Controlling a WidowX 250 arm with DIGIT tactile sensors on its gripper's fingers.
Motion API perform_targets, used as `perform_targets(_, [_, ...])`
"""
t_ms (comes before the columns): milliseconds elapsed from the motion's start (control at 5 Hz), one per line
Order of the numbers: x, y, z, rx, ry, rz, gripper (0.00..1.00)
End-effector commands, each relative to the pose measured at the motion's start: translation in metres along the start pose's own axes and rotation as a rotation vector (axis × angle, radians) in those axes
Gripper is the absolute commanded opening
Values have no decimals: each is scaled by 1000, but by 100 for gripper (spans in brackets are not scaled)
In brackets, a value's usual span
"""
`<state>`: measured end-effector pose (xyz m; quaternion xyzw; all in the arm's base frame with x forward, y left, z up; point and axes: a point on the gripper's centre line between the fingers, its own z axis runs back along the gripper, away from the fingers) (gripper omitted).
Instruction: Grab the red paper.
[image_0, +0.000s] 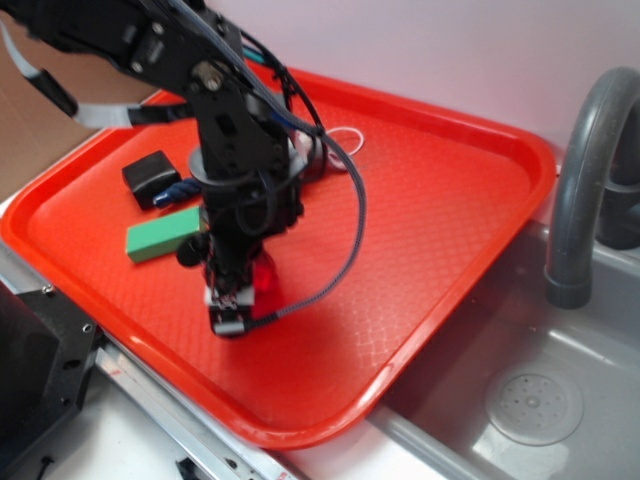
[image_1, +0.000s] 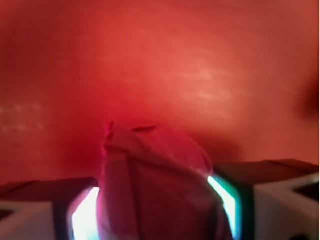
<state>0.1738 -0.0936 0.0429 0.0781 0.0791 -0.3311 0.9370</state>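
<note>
The red paper (image_1: 155, 185) is a dark red, creased wad that fills the gap between my two fingers in the wrist view. The left pad (image_1: 82, 215) and the right pad (image_1: 225, 200) both press against its sides. My gripper (image_1: 156, 212) is shut on it. In the exterior view the gripper (image_0: 232, 312) points down onto the bright red tray (image_0: 430, 200), and a bit of the red paper (image_0: 266, 277) shows at its right side. Most of the wad is hidden by the arm there.
On the tray, left of the arm, lie a green block (image_0: 160, 237) and a black object (image_0: 150, 177). A white loop (image_0: 345, 138) lies behind the arm. A grey sink (image_0: 530, 400) with a curved faucet (image_0: 590, 170) borders the tray's right edge.
</note>
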Motion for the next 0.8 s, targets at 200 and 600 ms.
perform_targets(200, [-77, 53, 145, -121, -256, 697, 0])
perform_targets(600, [-95, 69, 160, -34, -223, 676, 0])
